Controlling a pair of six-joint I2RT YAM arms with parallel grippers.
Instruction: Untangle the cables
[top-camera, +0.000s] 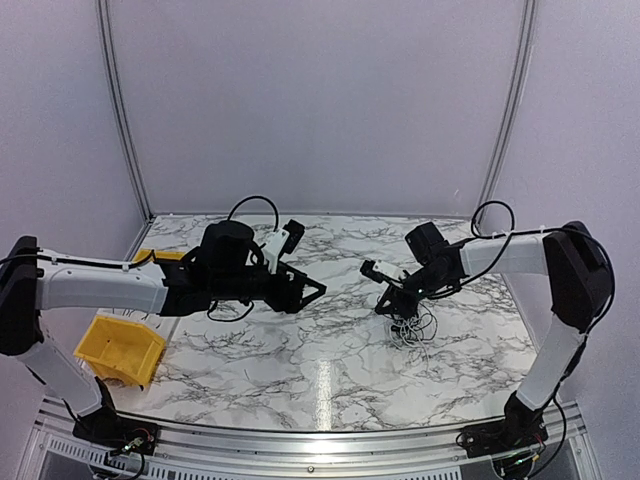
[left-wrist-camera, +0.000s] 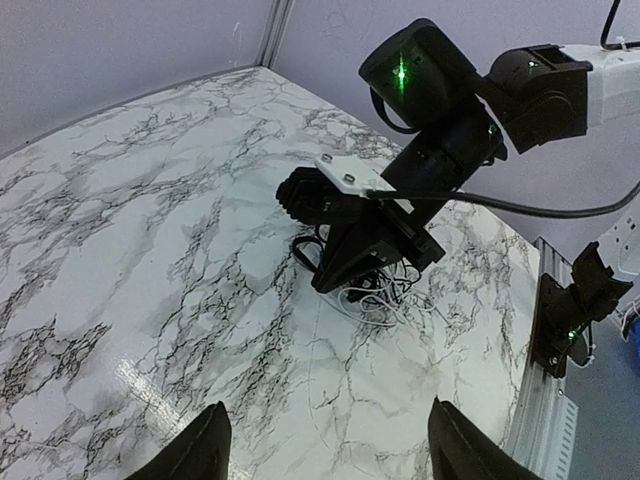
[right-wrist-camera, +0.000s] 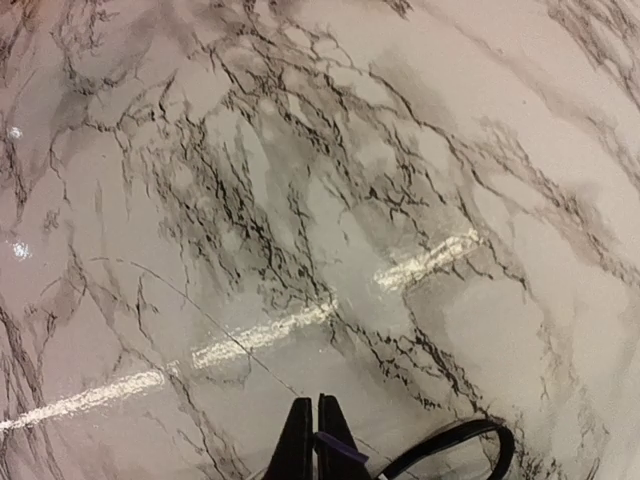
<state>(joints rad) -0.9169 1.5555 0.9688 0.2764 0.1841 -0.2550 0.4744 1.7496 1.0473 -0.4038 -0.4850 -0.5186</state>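
The cables (top-camera: 415, 328) lie in a small clump of black and pale strands on the marble table, right of centre. My right gripper (top-camera: 385, 306) reaches down at the clump's left edge, its tip (left-wrist-camera: 325, 283) against the strands (left-wrist-camera: 385, 300). In the right wrist view its fingers (right-wrist-camera: 316, 405) are shut, with a black cable loop (right-wrist-camera: 470, 435) curling out to the right. My left gripper (top-camera: 312, 295) hovers left of centre, pointing at the clump. Its fingers (left-wrist-camera: 328, 420) stand wide open and hold nothing.
A yellow bin (top-camera: 120, 345) sits at the table's left edge under my left arm, with another yellow piece (top-camera: 160, 255) behind it. Pale walls close the back and sides. A metal rail (left-wrist-camera: 545, 400) runs along the table's near edge.
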